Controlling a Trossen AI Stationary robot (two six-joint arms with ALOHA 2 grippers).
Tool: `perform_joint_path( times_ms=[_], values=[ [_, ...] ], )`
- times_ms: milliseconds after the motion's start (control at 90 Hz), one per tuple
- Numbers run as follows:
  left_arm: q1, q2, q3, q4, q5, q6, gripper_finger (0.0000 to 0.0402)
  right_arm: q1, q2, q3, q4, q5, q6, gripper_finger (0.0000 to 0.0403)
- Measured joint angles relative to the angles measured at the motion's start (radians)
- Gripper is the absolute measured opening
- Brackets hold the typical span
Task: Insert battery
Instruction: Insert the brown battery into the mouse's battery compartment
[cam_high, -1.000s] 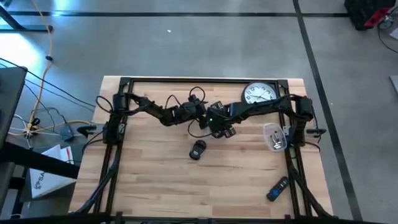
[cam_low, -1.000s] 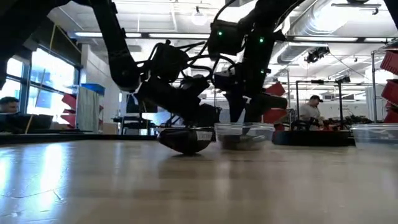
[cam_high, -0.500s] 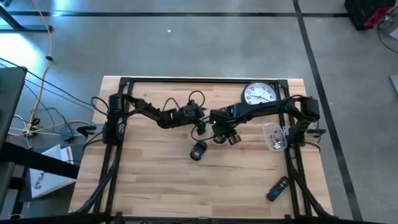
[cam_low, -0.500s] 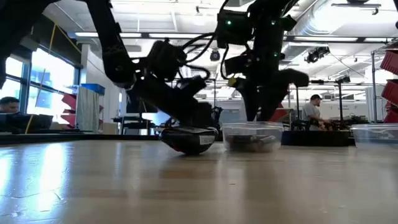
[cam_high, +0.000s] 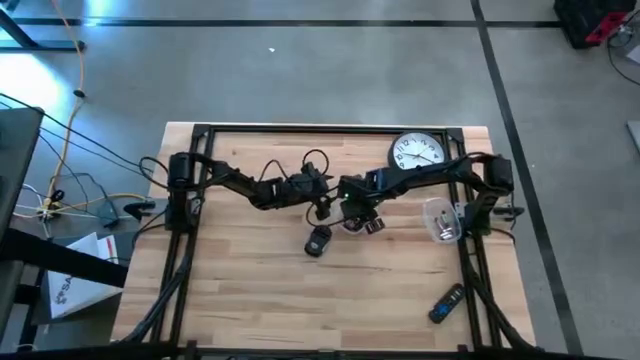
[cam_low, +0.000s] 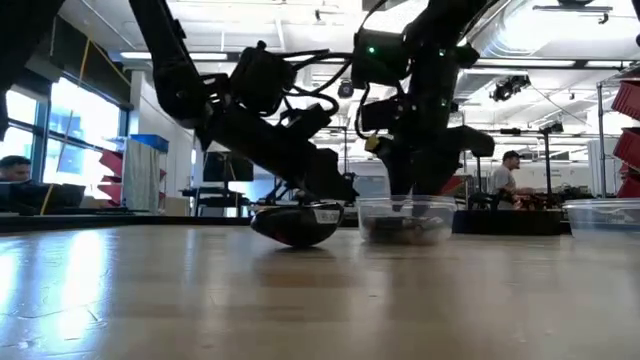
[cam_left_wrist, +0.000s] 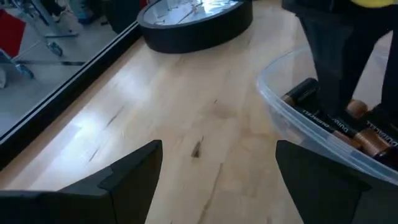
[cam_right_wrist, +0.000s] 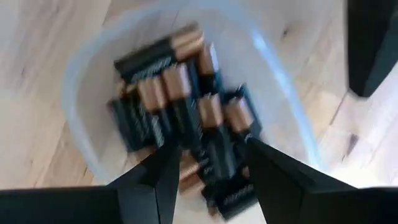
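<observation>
A clear round bowl (cam_high: 352, 224) of black-and-copper batteries (cam_right_wrist: 186, 118) stands mid-table. My right gripper (cam_right_wrist: 208, 180) is open and points down into the bowl, one finger on each side of the heap. In the left wrist view its dark fingers (cam_left_wrist: 336, 74) stand inside the bowl's rim (cam_left_wrist: 280, 106). A black rounded device (cam_high: 318, 241), like a computer mouse, rests on the table to the bowl's near left. My left gripper (cam_left_wrist: 217, 162) is open just above the table beside the bowl, behind the device (cam_low: 295, 222), with nothing between its fingers. My right gripper comes at the batteries from above, its open fingers (cam_right_wrist: 273, 174) lowered among the top ones in the bowl. Whether they touch a battery I cannot tell.
A round wall clock (cam_high: 416, 151) lies face up at the far right. A second clear container (cam_high: 440, 220) sits by the right arm's base. A dark remote (cam_high: 447, 303) lies at the near right. Bare wood stretches across the table's near half.
My right gripper has gone a little toward the table's near edge and down into the battery bowl. My left arm has drawn back slightly toward the table's left.
</observation>
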Motion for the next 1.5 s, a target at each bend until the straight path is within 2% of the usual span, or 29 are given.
perform_joint_path(
  times_ms=[389,800,1011,1500],
  values=[
    [0.000,0.000,0.000,-0.013,0.001,-0.004,0.0296,-0.002,0.000,-0.030,0.049,-0.010,0.002,0.0153],
    [0.009,0.000,0.000,-0.009,0.002,0.005,0.0296,-0.007,-0.002,0.036,-0.041,-0.001,0.004,0.0133],
    [0.009,0.000,0.001,-0.037,0.135,0.031,0.0296,-0.020,-0.002,0.036,-0.114,0.022,0.001,0.0133],
    [-0.007,0.001,0.001,-0.090,0.133,-0.014,0.0296,-0.017,0.049,0.037,-0.056,0.028,-0.105,0.0132]
  ],
)
